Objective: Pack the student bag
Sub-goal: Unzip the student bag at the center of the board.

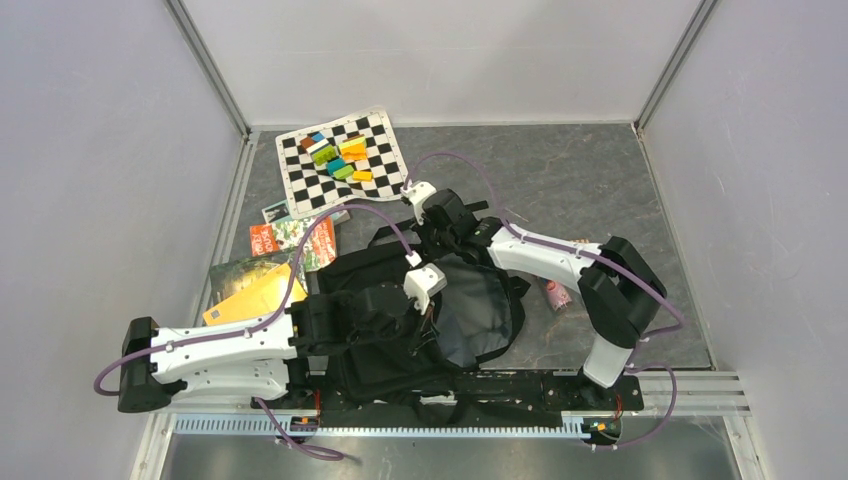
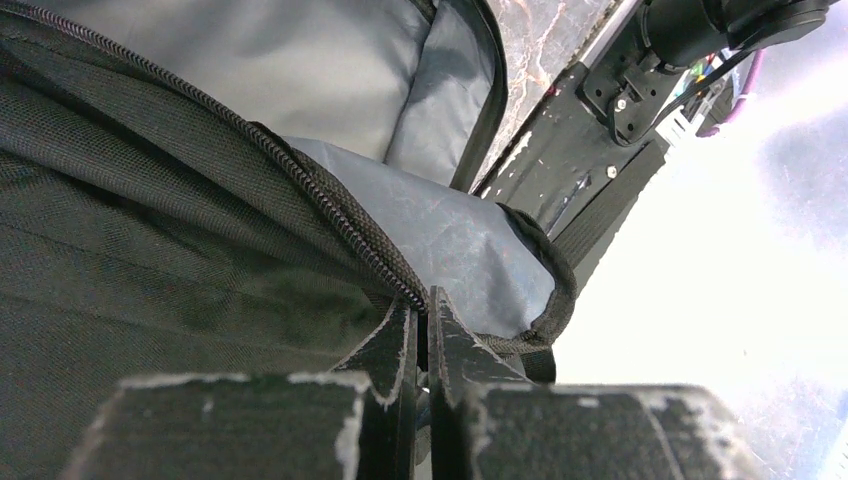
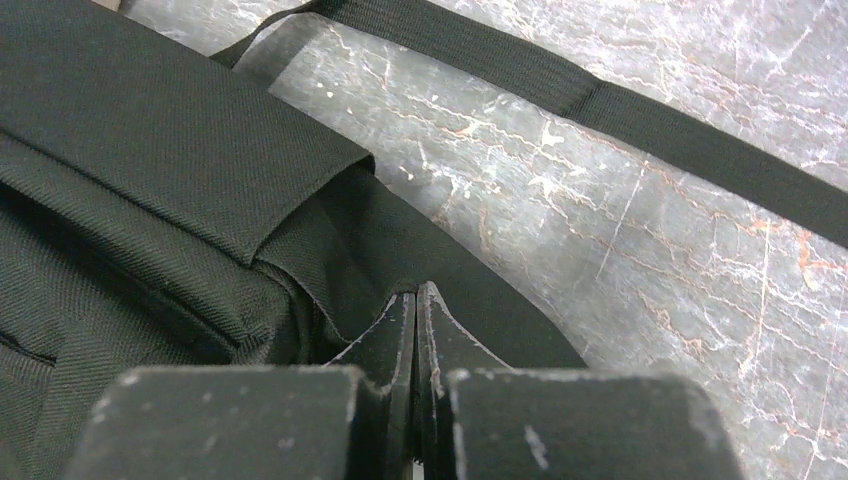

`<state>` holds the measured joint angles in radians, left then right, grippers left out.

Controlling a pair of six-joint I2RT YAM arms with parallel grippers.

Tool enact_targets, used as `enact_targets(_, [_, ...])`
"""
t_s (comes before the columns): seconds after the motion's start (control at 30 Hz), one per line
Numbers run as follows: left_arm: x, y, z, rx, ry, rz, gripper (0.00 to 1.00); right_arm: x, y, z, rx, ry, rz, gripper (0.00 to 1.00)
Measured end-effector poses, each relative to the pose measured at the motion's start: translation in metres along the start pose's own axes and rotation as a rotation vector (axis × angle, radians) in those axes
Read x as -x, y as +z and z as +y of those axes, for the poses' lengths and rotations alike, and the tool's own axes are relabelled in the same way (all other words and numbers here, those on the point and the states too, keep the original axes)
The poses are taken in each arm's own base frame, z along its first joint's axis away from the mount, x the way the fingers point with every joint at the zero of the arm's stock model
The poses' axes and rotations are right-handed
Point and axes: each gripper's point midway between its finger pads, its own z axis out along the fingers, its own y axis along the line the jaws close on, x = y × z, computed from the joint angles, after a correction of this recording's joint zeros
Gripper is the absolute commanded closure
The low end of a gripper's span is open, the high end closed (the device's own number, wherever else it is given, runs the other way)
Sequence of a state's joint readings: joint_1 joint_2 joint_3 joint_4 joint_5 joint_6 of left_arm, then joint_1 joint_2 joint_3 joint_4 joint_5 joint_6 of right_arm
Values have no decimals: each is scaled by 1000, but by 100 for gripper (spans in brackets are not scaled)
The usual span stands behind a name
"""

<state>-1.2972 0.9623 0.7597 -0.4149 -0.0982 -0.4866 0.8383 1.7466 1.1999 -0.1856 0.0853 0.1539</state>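
Note:
The student bag (image 1: 480,310), a large black backpack, lies in the middle of the table in front of the arm bases, its zip open and grey lining showing. My left gripper (image 1: 427,308) is shut on the bag's zipper edge (image 2: 330,205) at the mouth, next to the grey lining (image 2: 440,230). My right gripper (image 1: 432,238) is at the bag's far end and shut on a fold of its black fabric (image 3: 340,240). A black strap (image 3: 600,110) lies on the marbled table beyond it. The inside of the bag is partly in view.
A chequered mat (image 1: 340,160) with several coloured blocks lies at the back. Books (image 1: 290,240) and a yellow booklet (image 1: 255,295) lie left of the bag. A small pink object (image 1: 557,293) lies to its right. Walls enclose the table.

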Motion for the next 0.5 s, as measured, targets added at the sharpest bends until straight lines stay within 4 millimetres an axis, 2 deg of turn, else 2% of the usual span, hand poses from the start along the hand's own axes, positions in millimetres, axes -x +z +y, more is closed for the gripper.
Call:
enact_targets(0.03, [-1, 0, 1, 5, 0, 2, 98, 1, 1, 3, 9, -3, -6, 100])
enact_targets(0.1, [0, 0, 6, 35, 0, -3, 98, 5, 1, 4, 9, -3, -20, 88])
enact_targets(0.2, [4, -3, 21, 107, -32, -25, 98, 10, 1, -4, -34, -1, -41, 66])
enact_targets(0.27, [9, -6, 31, 143, -80, -46, 98, 15, -3, -12, -70, 7, -55, 46])
enact_targets(0.37, [23, -9, 52, 199, -182, -95, 98, 26, -21, -31, -124, 31, -89, 15])
enact_targets(0.43, [29, -10, 68, 240, -245, -116, 98, 28, -40, -51, -175, 53, -111, 5])
enact_targets(0.5, [32, -10, 79, 271, -288, -126, 98, 21, -63, -73, -243, 67, -116, 2])
